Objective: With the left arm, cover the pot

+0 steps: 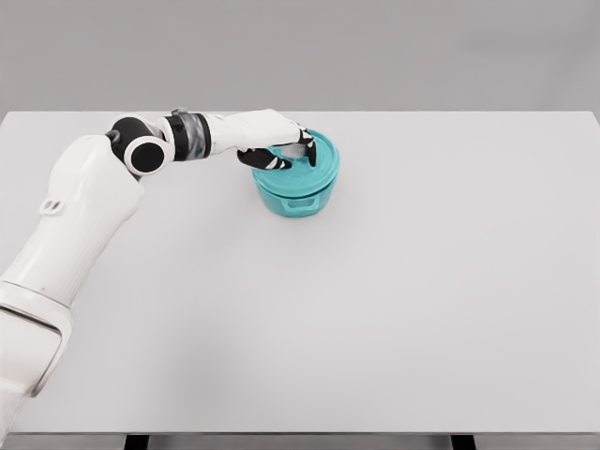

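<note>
While left hand (281, 148) grips lid (322, 155) on pot (298, 197), table (422, 281) right side open

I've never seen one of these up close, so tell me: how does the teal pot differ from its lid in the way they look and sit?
The pot stands on the white table, while the lid rests on top of the pot. The pot shows a curved side wall with a handle at the front; the lid appears as a flat disc. The left hand lies over the lid, partly hiding it, while the pot's wall is in plain view. Both are the same teal.
</note>
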You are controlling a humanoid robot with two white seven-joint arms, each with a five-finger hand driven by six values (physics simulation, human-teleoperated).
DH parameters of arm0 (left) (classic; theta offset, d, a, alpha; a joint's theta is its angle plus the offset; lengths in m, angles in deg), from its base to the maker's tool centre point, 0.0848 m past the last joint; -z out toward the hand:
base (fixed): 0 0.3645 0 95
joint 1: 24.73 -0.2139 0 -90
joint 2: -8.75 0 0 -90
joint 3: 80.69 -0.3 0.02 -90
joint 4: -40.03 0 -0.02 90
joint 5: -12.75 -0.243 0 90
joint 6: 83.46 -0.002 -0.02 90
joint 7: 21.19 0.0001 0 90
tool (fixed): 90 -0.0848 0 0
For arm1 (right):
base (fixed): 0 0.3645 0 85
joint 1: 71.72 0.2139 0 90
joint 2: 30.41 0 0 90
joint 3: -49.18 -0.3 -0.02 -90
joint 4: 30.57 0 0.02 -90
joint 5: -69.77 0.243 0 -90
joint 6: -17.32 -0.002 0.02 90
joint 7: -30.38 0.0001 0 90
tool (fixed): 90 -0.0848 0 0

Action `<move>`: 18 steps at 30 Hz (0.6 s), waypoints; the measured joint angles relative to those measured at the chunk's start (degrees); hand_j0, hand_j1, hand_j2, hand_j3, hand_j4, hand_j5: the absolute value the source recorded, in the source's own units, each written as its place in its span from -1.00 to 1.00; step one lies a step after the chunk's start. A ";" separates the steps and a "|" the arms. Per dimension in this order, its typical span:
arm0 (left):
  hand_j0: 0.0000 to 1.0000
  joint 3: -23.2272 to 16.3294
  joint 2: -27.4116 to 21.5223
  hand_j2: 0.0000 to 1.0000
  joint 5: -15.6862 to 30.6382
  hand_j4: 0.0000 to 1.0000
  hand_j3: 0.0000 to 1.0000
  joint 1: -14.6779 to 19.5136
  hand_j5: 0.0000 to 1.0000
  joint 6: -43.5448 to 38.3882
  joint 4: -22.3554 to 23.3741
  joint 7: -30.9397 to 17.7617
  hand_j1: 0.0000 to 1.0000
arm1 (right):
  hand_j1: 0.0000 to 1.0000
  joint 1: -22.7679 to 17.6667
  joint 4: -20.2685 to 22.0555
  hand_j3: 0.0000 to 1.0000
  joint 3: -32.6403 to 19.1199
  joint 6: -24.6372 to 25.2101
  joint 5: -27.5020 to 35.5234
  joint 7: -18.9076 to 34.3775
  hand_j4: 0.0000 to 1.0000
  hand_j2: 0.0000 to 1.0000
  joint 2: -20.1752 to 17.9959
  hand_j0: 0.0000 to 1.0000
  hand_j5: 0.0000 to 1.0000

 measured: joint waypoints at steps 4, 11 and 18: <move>0.25 0.00 -0.04 0.25 0.02 0.25 0.25 0.00 0.25 0.00 0.01 0.00 0.25 | 1.00 0.00 0.00 1.00 0.00 0.00 0.00 0.00 1.00 1.00 0.00 1.00 1.00; 0.26 -0.01 -0.08 0.26 -0.01 0.26 0.26 0.00 0.26 0.02 -0.02 -0.02 0.26 | 1.00 0.00 0.00 1.00 0.00 0.00 0.01 0.00 1.00 1.00 0.00 1.00 1.00; 0.26 -0.01 -0.08 0.26 -0.01 0.26 0.26 0.00 0.26 0.03 -0.06 -0.02 0.26 | 1.00 0.00 0.00 1.00 0.00 0.00 0.00 0.00 1.00 1.00 0.00 1.00 1.00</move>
